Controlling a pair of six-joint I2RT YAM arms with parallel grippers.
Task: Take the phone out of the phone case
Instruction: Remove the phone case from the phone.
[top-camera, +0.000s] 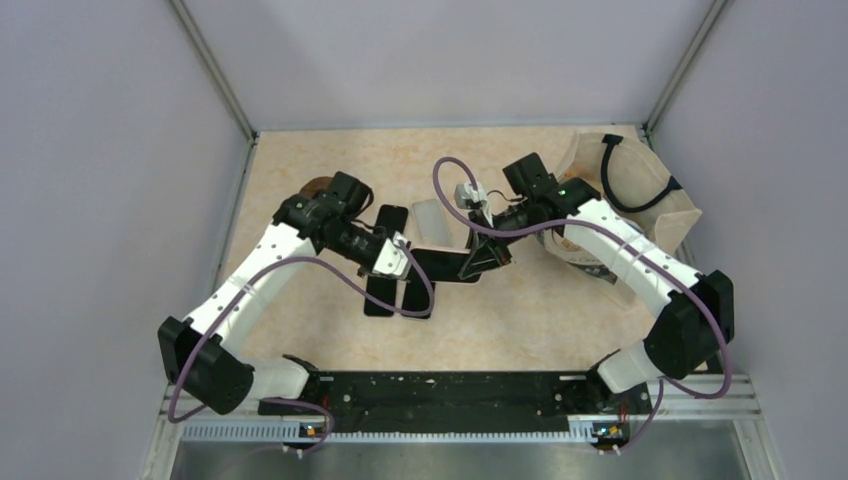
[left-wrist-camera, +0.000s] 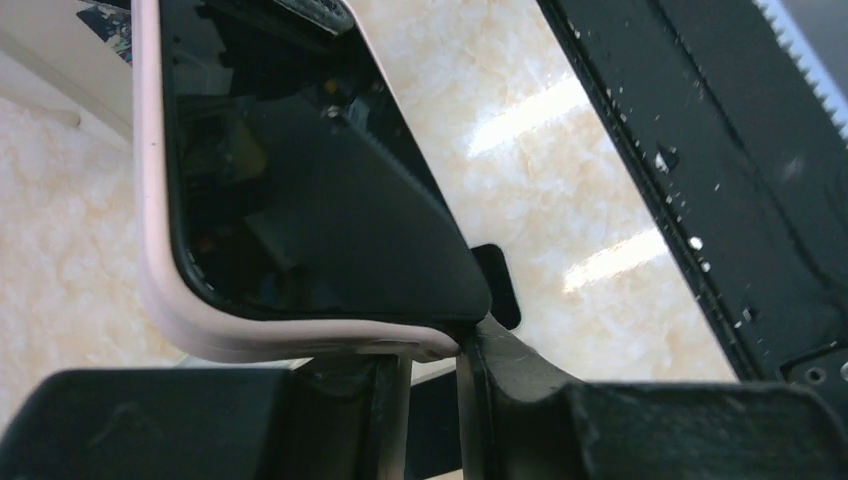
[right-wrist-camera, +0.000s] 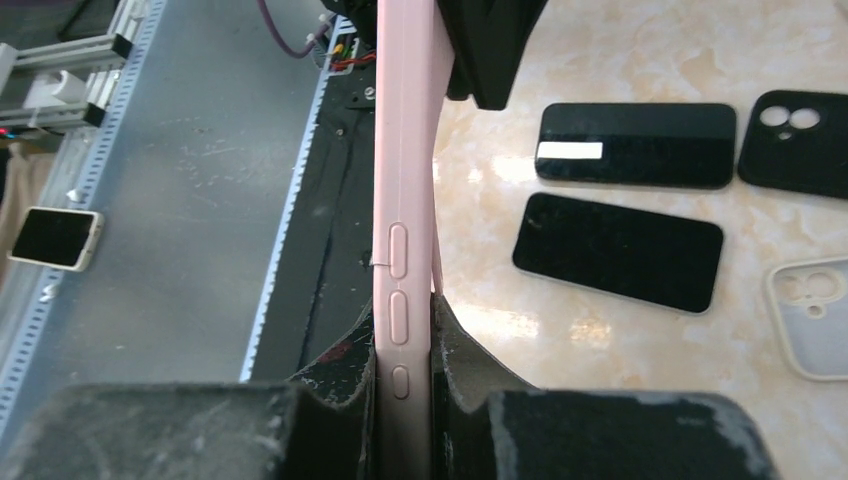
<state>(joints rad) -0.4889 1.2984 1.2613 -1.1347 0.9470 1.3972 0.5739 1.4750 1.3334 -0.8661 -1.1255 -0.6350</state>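
Note:
A black-screened phone in a pink case is held in the air between both arms, above the table's middle. My left gripper is closed to a narrow gap on the case's bottom corner. One finger is under the pink rim and the other is against the phone's corner. It holds the phone's left end in the top view. My right gripper is shut on the pink case, which is seen edge-on with its side buttons showing. It holds the right end in the top view.
Two black phones lie flat on the marble table, with a black case and a pale case beside them. A beige cloth bag sits at the back right. The black base rail runs along the near edge.

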